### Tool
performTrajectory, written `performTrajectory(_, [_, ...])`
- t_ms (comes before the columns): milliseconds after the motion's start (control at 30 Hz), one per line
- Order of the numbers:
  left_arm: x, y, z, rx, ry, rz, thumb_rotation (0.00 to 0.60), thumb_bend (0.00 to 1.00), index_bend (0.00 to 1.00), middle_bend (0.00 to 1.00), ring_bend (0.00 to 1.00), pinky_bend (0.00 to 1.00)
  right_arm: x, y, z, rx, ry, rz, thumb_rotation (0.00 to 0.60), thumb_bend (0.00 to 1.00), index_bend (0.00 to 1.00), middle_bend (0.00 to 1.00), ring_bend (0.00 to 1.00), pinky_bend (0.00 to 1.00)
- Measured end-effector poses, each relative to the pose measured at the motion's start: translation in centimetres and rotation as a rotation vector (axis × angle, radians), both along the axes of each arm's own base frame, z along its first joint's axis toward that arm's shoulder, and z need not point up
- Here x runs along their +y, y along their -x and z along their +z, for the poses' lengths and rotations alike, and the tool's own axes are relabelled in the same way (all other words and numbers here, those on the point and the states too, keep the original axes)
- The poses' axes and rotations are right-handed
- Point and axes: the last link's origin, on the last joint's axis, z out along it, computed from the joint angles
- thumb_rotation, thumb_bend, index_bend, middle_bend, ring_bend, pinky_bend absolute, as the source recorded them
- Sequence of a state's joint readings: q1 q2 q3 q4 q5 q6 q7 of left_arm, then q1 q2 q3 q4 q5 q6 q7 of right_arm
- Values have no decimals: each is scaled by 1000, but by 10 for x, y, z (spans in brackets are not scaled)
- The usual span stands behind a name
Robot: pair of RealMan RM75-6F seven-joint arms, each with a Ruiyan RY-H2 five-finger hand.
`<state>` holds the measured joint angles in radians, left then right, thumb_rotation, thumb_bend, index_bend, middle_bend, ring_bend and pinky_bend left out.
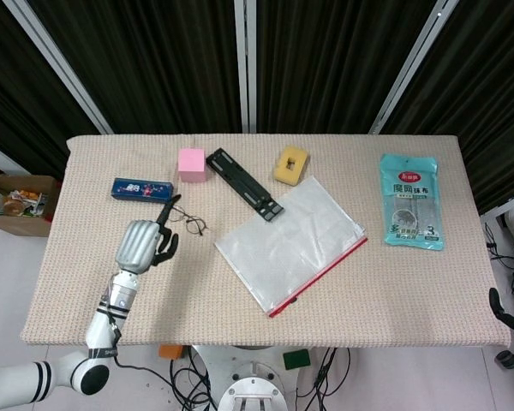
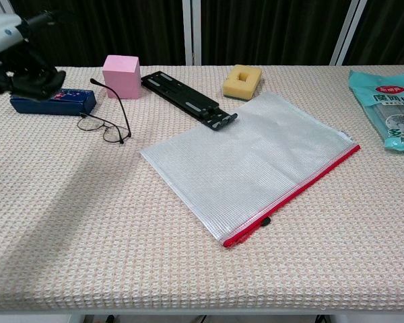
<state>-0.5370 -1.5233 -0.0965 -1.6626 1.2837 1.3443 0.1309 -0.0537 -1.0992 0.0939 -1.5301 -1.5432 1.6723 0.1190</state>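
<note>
The glasses (image 1: 187, 221) lie on the table (image 1: 394, 291) just beside the blue box (image 1: 141, 189), untouched. The left robot hand (image 1: 141, 246), released above them, could snag a raised temple if lowered carelessly.

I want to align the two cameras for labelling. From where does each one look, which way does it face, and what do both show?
Head view: high above the near table edge, looking steeply down on the beige woven tablecloth; the silver left hand and its forearm show.
Chest view: well above table height, facing forward and down at a slant across the table to the black curtains; only the left hand shows, at the top-left corner.
Shared: thin wire-frame glasses, pink cube, clear mesh pouch with red zipper.
</note>
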Motion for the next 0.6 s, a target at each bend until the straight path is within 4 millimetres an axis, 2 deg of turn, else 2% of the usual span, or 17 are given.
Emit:
performTrajectory(133, [-22,-6,-22,86,82,-90,600,516,0,884,922,884,0,1,0,-1,3,-5,600,442,0,0,0,0])
performTrajectory(267, [-29,-13,-41,96,143,-110,600,517,0,884,922,884,1,1,0,0,8,-7,600,442,0,0,0,0])
performTrajectory(467, [-20,-15,-61,101,197,-83,600,519,0,885,924,885,-1,2,-1,1,2,-12,600,442,0,0,0,0])
performTrajectory(600, [-5,-12,-73,100,226,-28,600,519,0,887,925,886,-1,3,-2,1,-1,-17,600,442,0,0,0,0])
